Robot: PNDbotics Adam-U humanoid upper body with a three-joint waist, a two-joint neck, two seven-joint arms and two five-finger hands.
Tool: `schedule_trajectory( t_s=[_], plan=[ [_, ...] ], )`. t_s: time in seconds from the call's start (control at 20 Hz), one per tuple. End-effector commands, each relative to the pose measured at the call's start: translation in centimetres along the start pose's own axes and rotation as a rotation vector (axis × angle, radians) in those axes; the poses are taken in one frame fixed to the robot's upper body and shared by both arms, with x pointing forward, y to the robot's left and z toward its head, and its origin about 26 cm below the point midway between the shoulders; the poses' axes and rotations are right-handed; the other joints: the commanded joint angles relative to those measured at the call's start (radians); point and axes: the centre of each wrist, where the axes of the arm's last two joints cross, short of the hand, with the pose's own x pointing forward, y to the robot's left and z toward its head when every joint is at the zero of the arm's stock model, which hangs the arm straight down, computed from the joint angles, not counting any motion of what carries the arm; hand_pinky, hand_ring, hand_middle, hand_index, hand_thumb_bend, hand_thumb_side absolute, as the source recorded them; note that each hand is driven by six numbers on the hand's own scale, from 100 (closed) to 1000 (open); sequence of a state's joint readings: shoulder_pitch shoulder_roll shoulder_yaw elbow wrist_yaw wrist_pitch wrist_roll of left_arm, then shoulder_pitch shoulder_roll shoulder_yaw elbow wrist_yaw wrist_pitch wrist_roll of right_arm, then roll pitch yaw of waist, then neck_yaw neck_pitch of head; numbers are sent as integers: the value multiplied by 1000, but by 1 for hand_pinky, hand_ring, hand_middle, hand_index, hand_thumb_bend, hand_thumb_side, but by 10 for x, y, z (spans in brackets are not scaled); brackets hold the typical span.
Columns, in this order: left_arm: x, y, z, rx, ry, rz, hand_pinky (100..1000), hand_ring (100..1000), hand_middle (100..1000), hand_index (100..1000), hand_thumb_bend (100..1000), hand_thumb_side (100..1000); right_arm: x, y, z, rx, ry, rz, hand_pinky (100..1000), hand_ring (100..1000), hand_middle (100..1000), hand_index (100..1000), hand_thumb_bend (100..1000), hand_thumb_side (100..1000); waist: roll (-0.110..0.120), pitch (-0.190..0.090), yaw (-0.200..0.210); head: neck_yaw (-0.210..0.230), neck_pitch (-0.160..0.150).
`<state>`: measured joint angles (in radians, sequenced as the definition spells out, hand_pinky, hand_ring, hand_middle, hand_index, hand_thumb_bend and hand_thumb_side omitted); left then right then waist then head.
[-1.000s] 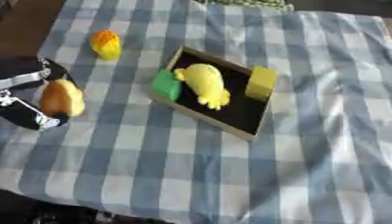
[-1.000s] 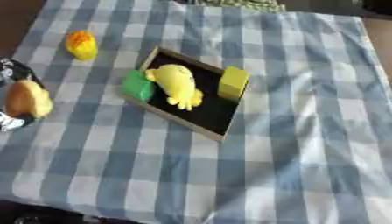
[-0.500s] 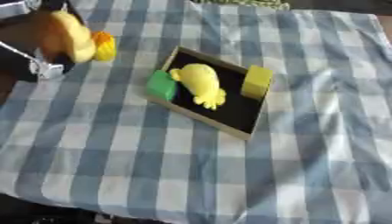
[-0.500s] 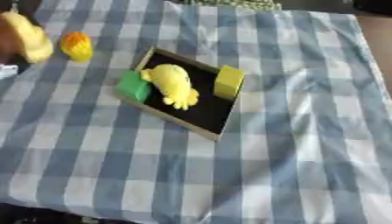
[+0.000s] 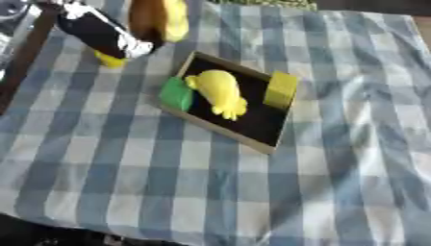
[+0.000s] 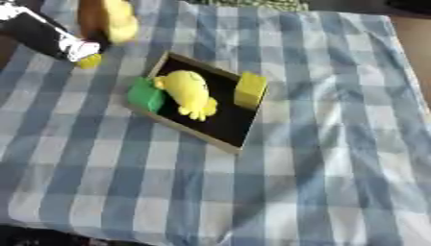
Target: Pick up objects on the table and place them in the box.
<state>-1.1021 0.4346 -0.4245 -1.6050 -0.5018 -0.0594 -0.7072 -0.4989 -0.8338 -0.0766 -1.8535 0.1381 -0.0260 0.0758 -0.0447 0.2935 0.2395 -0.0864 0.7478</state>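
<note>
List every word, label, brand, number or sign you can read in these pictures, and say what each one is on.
None can be read.
The white patches on the black arm of the left hand: too blurred to tell whether they are text.
The box, green block, yellow block and yellow toy show no lettering.
The checked tablecloth bears only its pattern.

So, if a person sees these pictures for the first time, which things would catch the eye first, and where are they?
Probably the black box in the middle of the blue checked cloth, with a yellow soft toy inside, a green block at its left edge and a yellow block at its right edge. Next, at the upper left, the left robot hand carries a brown and yellow object above the table.
</note>
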Motion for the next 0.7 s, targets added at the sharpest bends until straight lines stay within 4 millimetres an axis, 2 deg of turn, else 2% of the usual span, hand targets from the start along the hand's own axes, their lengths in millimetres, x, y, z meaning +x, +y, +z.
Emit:
schedule_trajectory(
  t_s=[0.05, 0.25, 0.45, 0.5, 0.55, 0.7],
  plan=[
    [8, 1, -23, 5, -39, -32, 828, 712, 626, 724, 209, 100, 7, -11, -5, -21, -31, 14, 847, 679, 650, 759, 100, 254, 11, -25, -3, -3, -1],
    [10, -14, -48, 5, -38, -50, 823, 712, 625, 723, 232, 100, 9, -11, -7, -28, -43, 5, 847, 680, 650, 759, 100, 255, 8, -25, -7, -4, -2],
    [7, -35, -65, 12, -3, -60, 822, 712, 624, 727, 238, 100, 10, -10, -8, -31, -46, -3, 847, 679, 650, 759, 100, 265, 7, -24, -10, -5, -5],
    [5, -40, -68, 18, 7, -59, 822, 714, 625, 731, 283, 100, 10, -10, -8, -32, -46, -5, 847, 679, 649, 759, 100, 260, 7, -24, -10, -4, -6],
    [5, -46, -70, 25, 18, -57, 822, 714, 625, 731, 240, 100, 10, -10, -8, -32, -46, -7, 847, 679, 649, 758, 100, 272, 6, -24, -11, -4, -7],
    [2, -61, -76, 32, 47, -54, 823, 715, 626, 732, 240, 100, 9, -9, -8, -32, -44, -10, 847, 678, 648, 758, 100, 279, 5, -23, -12, 0, -7]
  ],
)
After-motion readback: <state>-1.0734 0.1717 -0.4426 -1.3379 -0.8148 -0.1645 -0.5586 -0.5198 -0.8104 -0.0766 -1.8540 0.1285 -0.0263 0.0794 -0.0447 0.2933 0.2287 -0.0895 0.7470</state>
